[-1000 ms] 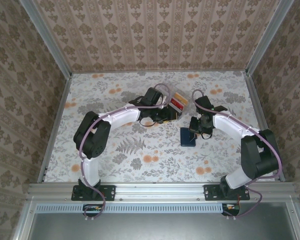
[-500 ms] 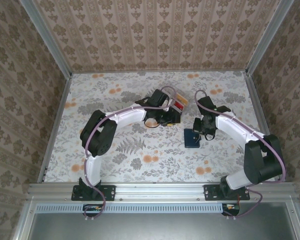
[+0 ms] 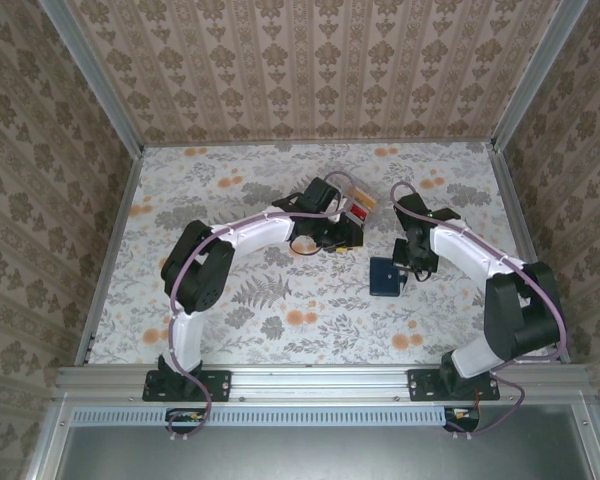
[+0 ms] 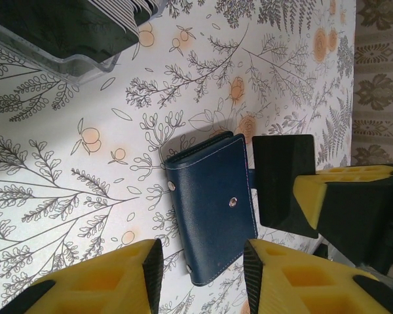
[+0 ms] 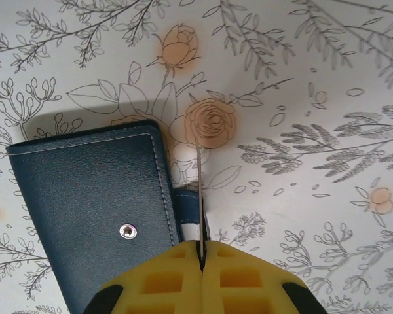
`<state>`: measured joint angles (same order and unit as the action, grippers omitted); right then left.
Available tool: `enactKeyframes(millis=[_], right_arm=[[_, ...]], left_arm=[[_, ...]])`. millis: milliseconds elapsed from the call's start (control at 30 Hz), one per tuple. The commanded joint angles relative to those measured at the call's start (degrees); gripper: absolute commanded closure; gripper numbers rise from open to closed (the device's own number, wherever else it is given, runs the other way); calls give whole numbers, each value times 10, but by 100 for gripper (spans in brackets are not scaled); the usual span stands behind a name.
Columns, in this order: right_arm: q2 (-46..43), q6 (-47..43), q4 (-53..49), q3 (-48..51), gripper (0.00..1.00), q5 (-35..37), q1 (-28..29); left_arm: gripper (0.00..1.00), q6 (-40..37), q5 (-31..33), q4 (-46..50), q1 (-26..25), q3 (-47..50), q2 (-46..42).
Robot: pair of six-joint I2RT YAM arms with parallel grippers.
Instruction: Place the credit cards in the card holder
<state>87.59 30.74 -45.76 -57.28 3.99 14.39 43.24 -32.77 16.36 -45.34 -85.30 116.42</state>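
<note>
Pinches edge-on credit card (image 5: 199,190) in right claw (image 5: 201,247), elbow folded, beside card holder (image 5: 85,196), right of tabletop (image 3: 230,180) centre; hovers left claw (image 4: 201,261) parted, forearm reaching rightward.

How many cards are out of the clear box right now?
1: a card seen edge-on, pinched in the right gripper, beside the card holder's tab. Other cards stand in the clear box; some may be hidden.
</note>
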Motion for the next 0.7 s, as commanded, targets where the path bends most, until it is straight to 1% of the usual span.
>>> enactKeyframes(millis=[0, 133, 200, 233, 333, 467, 500, 600, 667], right_arm=[[21, -20, 36, 10, 100, -48, -3], [29, -34, 74, 21, 100, -96, 10], [25, -34, 99, 28, 100, -135, 20], [23, -29, 108, 29, 100, -144, 26], [19, -14, 146, 37, 100, -181, 51], [25, 7, 196, 32, 100, -201, 85], [27, 12, 200, 32, 100, -200, 89], [31, 27, 190, 32, 100, -170, 89], [34, 24, 174, 29, 100, -150, 89]], left_arm=[[60, -15, -2, 10, -3, -16, 10], [60, -10, 25, 16, 2, 2, -4], [57, -4, 40, 17, 8, 19, -14], [54, -1, 47, 18, 12, 32, -21], [50, -1, 65, 23, 23, 62, -40], [47, -12, 81, 42, 27, 84, -53], [48, -12, 82, 43, 26, 88, -54], [55, -14, 71, 26, 21, 101, -59], [65, -15, 56, 8, 15, 106, -61]])
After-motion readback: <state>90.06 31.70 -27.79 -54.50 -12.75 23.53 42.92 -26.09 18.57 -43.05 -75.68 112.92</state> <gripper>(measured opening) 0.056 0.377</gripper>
